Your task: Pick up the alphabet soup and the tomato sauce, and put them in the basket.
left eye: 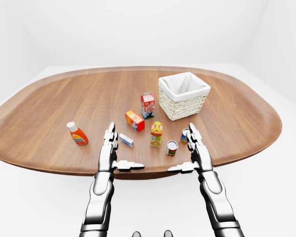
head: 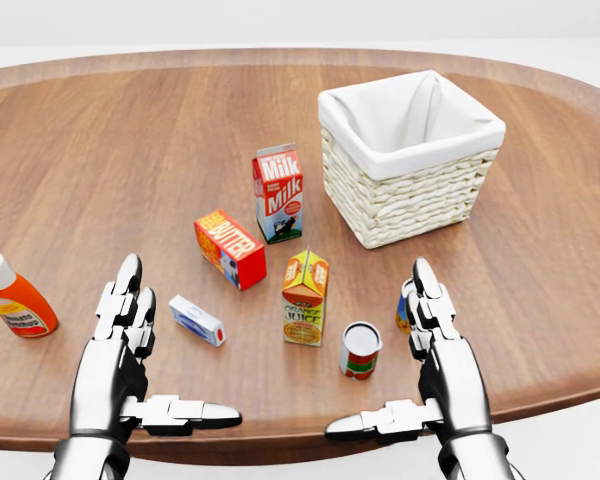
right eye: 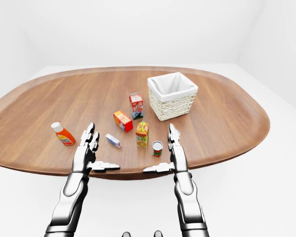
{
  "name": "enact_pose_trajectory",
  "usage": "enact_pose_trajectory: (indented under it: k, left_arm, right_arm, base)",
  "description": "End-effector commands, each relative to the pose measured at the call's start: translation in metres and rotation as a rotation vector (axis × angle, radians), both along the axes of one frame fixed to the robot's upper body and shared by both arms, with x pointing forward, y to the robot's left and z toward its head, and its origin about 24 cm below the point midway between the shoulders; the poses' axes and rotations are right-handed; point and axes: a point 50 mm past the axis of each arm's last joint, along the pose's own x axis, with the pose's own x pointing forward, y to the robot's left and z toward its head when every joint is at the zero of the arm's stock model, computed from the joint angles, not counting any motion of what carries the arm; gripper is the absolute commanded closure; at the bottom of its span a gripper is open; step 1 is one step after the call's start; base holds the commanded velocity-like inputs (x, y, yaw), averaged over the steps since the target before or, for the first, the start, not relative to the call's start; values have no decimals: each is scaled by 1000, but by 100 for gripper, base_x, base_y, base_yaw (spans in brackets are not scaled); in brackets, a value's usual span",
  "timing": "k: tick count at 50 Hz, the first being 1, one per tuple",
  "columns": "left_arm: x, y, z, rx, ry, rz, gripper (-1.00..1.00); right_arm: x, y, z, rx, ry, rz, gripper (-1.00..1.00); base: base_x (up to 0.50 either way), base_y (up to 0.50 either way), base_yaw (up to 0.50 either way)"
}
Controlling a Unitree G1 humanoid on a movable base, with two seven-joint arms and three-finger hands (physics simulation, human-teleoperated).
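A can with a red, white and green label [head: 360, 350] stands upright on the wooden table [head: 130, 150], near its bottom edge in the head view. A second can with a blue and orange label [head: 403, 310] stands just right of it, mostly hidden behind my right hand [head: 428, 345]. The white-lined wicker basket [head: 410, 170] stands at the upper right, empty. My left hand [head: 135, 340] hovers over the table's bottom edge at the left. Both hands are open and flat, thumbs pointing inward, holding nothing.
A milk carton [head: 278, 192], a red box [head: 230, 248], an orange juice carton [head: 305, 296] and a small white-and-blue box [head: 197, 320] lie between the hands and the basket. An orange bottle [head: 15, 298] lies at the far left.
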Motion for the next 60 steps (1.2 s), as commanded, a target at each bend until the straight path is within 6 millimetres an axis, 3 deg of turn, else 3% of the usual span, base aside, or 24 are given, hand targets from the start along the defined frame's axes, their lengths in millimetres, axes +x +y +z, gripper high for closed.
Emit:
enact_pose_trajectory:
  k: [1, 48, 49, 60]
  left_arm:
    - [0, 0, 0, 2, -2, -1, -100]
    - [0, 0, 0, 7, 1, 1, -100]
    - [-24, -9, 46, 91, -227, -13, -100]
    - [-30, -10, 58, 105, -276, -5, -100]
  right_arm:
    - [-1, 1, -1, -6, -8, 3, -100]
    - [-1, 1, -1, -22, -8, -11, -100]
    - [-17, 2, 35, -35, -165, -7, -100]
    - [-22, 4, 41, -46, -191, -3, -100]
  base:
    - [34, 0, 0]
    - [14, 0, 0]
    - [10, 0, 0]
    - [10, 0, 0]
